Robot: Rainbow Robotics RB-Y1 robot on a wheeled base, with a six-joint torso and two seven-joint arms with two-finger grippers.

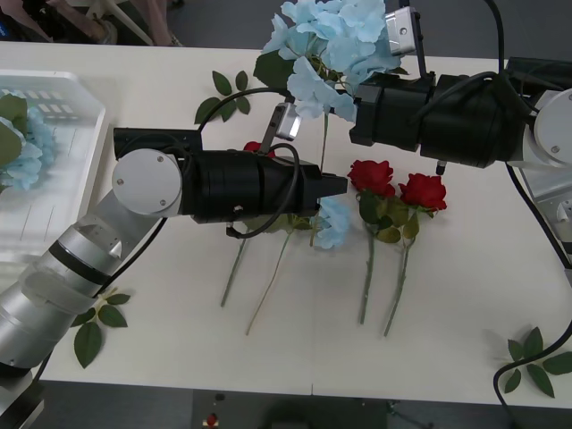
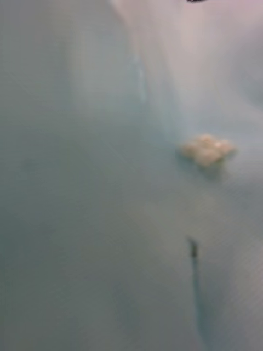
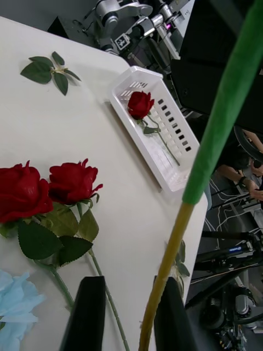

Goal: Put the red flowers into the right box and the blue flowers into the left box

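Observation:
My right gripper point(image 1: 344, 89), buried in petals, holds a pale blue flower head point(image 1: 331, 45) in the air over the far middle of the table. Its right wrist view is a blur of blue petals point(image 2: 109, 192). The flower's long stem point(image 3: 164, 274) hangs down between the open black fingers point(image 3: 90, 312) of my left gripper point(image 1: 340, 188). Another blue flower point(image 1: 332, 223) lies just under that gripper. Two red roses point(image 1: 371, 174) point(image 1: 423, 190) lie side by side to its right, and a third point(image 1: 255, 147) peeks from behind the left arm. The left box point(image 1: 54, 179) holds a blue flower point(image 1: 22, 147). The right box point(image 3: 164, 159) holds one red rose point(image 3: 141, 104).
Loose green leaf sprigs lie at the far middle point(image 1: 223, 94), the near left point(image 1: 98, 326) and the near right point(image 1: 536, 362). The right box's rim point(image 1: 550, 210) shows under my right arm. Other machines stand beyond the table's right end.

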